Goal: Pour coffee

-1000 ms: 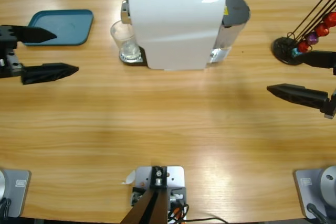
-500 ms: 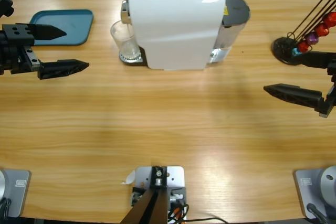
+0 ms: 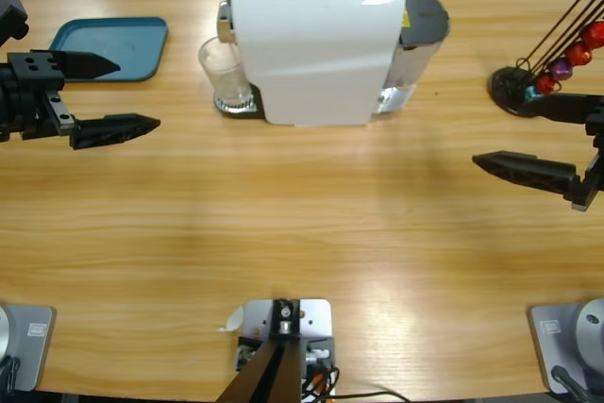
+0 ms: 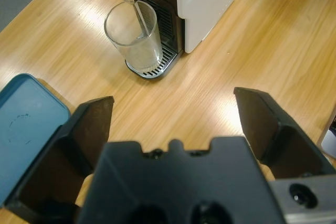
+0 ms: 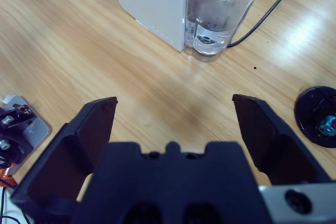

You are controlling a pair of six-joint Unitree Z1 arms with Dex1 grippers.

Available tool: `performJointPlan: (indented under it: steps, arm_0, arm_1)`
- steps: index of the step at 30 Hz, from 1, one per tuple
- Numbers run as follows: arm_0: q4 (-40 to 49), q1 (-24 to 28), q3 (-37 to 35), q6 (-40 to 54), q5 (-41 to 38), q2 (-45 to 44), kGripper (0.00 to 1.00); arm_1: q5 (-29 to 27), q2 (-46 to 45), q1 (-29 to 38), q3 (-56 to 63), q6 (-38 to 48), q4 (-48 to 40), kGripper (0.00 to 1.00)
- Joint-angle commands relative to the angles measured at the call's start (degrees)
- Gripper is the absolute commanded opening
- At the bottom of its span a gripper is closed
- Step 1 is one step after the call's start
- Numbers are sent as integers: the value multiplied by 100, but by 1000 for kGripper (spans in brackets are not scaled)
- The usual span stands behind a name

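Capsule rack [image 3: 557,63] — edge-cropped; capsules blurred

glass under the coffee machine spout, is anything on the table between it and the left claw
Nothing visible. The left claw is open over bare table, and the glass sits on the coffee machine drip tray. The blue tray lies off to the side, not in the path.

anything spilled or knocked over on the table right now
Nothing stands out. The glass stands upright on the coffee machine's drip tray, the blue tray lies flat, and the capsule rack is upright. No liquid shows on the table.
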Motion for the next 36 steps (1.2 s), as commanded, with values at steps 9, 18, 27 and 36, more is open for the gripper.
performJointPlan:
  steps: [9, 18, 27, 36]
  arm_0:
    - [-64, 68, 296, -24, 132, -167, 991]
    - [-64, 89, 359, -24, 169, -225, 991]
    - [-64, 91, 375, -24, 204, -251, 991]
    - [-64, 89, 412, -62, 204, -327, 991]
  arm_1:
    - [41, -708, 47, -304, -30, 279, 1000]
    - [155, -988, 47, -274, 177, 460, 1000]
    - [190, -963, 47, -272, 221, 501, 1000]
    - [157, -930, 47, -260, 255, 483, 1000]
